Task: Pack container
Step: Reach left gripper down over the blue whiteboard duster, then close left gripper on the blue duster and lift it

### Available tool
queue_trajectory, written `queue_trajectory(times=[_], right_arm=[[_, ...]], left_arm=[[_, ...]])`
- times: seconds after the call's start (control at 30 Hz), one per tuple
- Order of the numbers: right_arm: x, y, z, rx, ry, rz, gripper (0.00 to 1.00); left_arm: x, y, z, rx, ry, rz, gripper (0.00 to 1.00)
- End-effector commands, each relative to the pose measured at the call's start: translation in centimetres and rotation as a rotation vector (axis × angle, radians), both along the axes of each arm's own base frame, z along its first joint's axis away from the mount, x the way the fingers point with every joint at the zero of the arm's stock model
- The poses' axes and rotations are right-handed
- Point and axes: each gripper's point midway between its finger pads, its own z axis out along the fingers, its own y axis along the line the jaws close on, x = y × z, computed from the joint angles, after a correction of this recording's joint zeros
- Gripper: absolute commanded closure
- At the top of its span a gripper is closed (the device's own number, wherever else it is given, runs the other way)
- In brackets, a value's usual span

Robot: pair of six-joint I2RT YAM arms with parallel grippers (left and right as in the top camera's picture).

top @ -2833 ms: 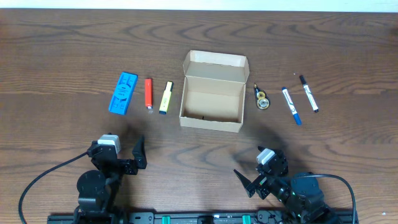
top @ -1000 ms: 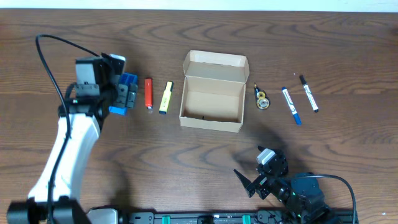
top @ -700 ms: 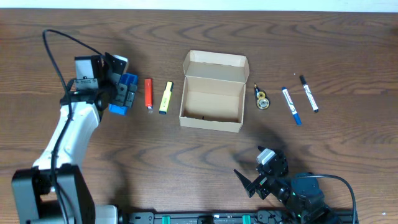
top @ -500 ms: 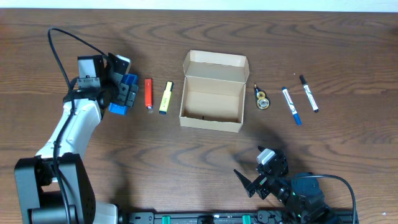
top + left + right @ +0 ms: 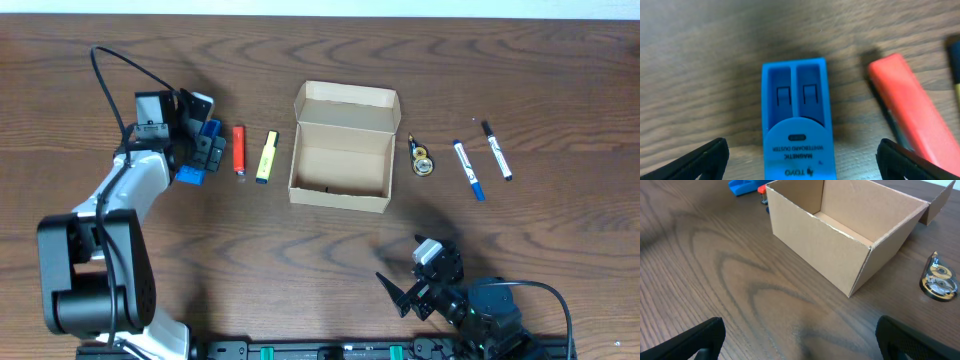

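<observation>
Left-wrist view: left hand (image 5: pixel 802 156) (wide open) straddles blue duster (image 5: pixel 795 102).

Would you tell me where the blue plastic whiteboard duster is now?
In the overhead view, the duster sits far left, beside the red stapler, under the left gripper, jaws open.

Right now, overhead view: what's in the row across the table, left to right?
blue whiteboard duster → red stapler → yellow highlighter → open cardboard box → correction tape dispenser → blue marker → black marker
</observation>
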Motion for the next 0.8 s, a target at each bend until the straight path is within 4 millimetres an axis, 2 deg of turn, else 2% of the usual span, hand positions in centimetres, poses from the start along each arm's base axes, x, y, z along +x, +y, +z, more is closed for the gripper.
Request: queue_trajectory(times=[0.0, 0.23, 0.47, 0.67, 0.77], right_arm=[[-0.1, 0.1, -0.1, 0.009, 0.005, 0.002, 0.01], [-0.1, 0.1, -0.1, 0.009, 0.005, 0.002, 0.01], [-0.1, 0.1, -0.1, 0.009, 0.006, 0.002, 0.01], [-0.1, 0.1, -0.1, 0.009, 0.006, 0.002, 0.01], [-0.1, 0.1, -0.1, 0.009, 0.006, 0.002, 0.01]], left_arm=[[0.6, 0.8, -0.5, 0.009, 0.007, 0.054, 0.05], [0.2, 0.8, -2.3, 0.008, 0.051, 0.054, 0.05], [-0.2, 0.8, -3.7, 0.007, 0.085, 0.054, 0.0], [-0.4, 0.8, -3.8, 0.008, 0.093, 0.054, 0.19], [-0.5, 0.7, -4.0, 0.007, 0.101, 0.055, 0.23]])
